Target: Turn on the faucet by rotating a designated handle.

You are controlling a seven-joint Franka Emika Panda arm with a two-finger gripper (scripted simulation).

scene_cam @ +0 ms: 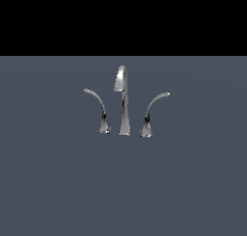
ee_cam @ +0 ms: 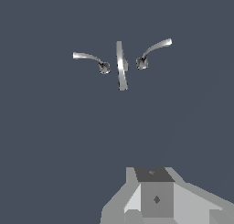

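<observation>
1. the handle (scene_cam: 99,110) stands on the grey floor (scene_cam: 48,182) at the exterior view's left of the faucet (scene_cam: 123,100), its thin tip arching away from the spout.
2. a thicker lever (scene_cam: 152,112) curves off on the spout's other side.
3. the gripper (ee_cam: 155,198) sits well apart from all three, touching nothing; its jaws cannot be made out.

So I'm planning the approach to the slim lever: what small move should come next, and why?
Probably bring the pincer closer toward the handle. In the wrist view the faucet sits far off and nothing is touched, so no rotation can begin yet.
</observation>
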